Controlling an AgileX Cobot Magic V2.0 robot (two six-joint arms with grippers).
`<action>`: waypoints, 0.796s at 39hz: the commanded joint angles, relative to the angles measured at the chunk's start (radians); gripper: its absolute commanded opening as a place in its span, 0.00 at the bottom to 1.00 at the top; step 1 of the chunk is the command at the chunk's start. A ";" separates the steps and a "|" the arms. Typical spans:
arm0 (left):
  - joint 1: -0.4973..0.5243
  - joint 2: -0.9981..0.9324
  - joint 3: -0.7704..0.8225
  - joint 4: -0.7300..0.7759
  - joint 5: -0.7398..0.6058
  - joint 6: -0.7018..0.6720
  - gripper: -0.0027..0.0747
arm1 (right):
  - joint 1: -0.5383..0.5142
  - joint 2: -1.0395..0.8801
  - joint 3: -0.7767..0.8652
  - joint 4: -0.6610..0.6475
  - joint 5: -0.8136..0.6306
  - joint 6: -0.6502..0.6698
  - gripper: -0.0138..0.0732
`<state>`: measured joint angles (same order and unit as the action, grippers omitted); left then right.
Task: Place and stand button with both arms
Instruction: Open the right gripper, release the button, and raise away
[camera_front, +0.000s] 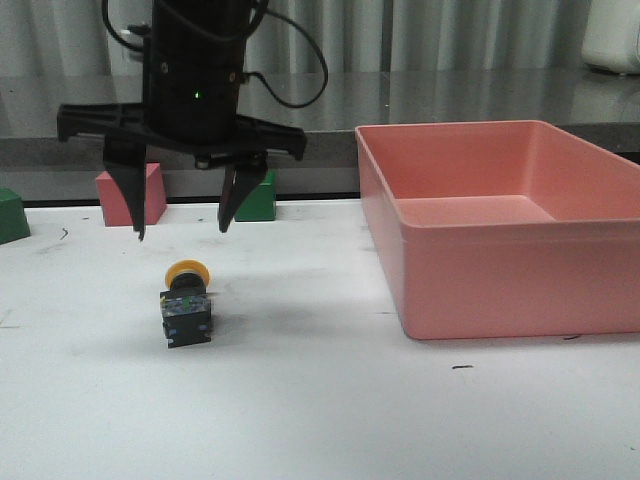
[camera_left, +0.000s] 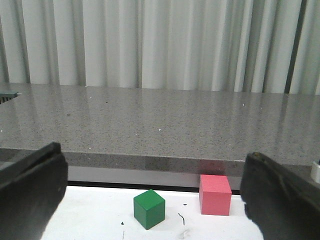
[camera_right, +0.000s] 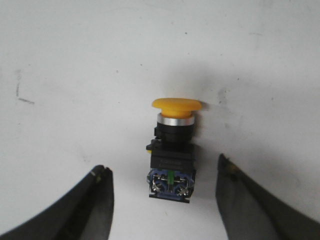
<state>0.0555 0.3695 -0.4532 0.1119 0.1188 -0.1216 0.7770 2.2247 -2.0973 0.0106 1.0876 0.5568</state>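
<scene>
Right pincer (camera_front: 182, 232), jaws wide, hovers above the button (camera_front: 186, 305) lying cap toward 12 o'clock: retreat step, so you likely rise and close clear of its body

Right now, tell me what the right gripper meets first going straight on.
Probably the button, lying on its side under the open right gripper; depth is unclear.

The visible arm (camera_front: 197, 70) is showing a black cylindrical housing with one small green light glowing and black cables looping beside it. Its gripper (camera_front: 181, 228) is carrying a wide black crossbar and two tapering black fingers (camera_front: 128, 185); surface markings appear indistinct.
</scene>
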 joint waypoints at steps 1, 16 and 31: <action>0.001 0.014 -0.034 0.001 -0.086 -0.006 0.90 | -0.002 -0.106 -0.034 -0.011 -0.016 -0.046 0.54; 0.001 0.014 -0.034 0.001 -0.086 -0.006 0.90 | -0.004 -0.252 -0.038 -0.004 0.030 -0.079 0.08; 0.001 0.014 -0.034 0.001 -0.086 -0.006 0.90 | -0.123 -0.418 -0.083 -0.004 0.255 -0.243 0.08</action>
<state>0.0555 0.3695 -0.4532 0.1119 0.1188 -0.1216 0.6916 1.9033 -2.1484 0.0131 1.2489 0.3545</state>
